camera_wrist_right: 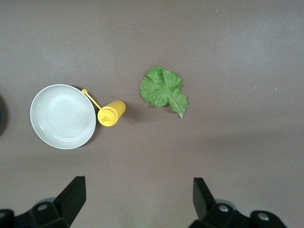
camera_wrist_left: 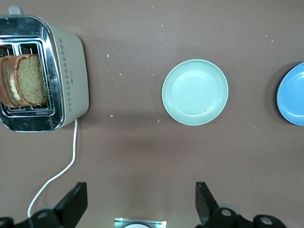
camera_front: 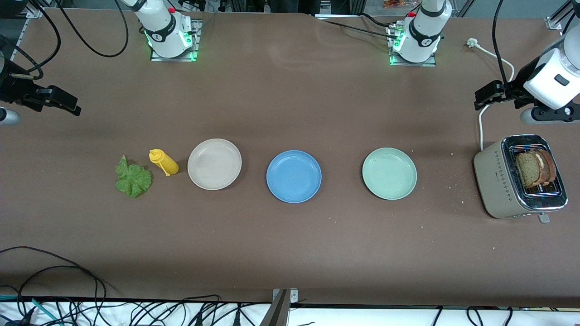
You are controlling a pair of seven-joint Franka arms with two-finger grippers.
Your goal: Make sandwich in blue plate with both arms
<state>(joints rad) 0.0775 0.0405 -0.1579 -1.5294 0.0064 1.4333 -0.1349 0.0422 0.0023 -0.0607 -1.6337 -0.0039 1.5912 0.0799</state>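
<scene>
The blue plate (camera_front: 293,176) lies empty mid-table between two other plates; its edge (camera_wrist_left: 294,95) also shows in the left wrist view. Two brown bread slices (camera_front: 534,168) (camera_wrist_left: 23,80) stand in the toaster's slots at the left arm's end. A ruffled green lettuce leaf (camera_front: 132,179) (camera_wrist_right: 163,90) lies flat at the right arm's end. My left gripper (camera_front: 487,95) (camera_wrist_left: 141,190) hangs open and empty over bare table by the toaster's cable. My right gripper (camera_front: 63,103) (camera_wrist_right: 137,187) hangs open and empty over bare table near the lettuce.
A beige toaster (camera_front: 503,181) (camera_wrist_left: 71,71) trails a white cable (camera_front: 481,127). A pale green plate (camera_front: 389,173) (camera_wrist_left: 194,91) sits between it and the blue plate. A beige-white plate (camera_front: 214,164) (camera_wrist_right: 62,116) and a lying yellow squeeze bottle (camera_front: 163,162) (camera_wrist_right: 111,113) are beside the lettuce.
</scene>
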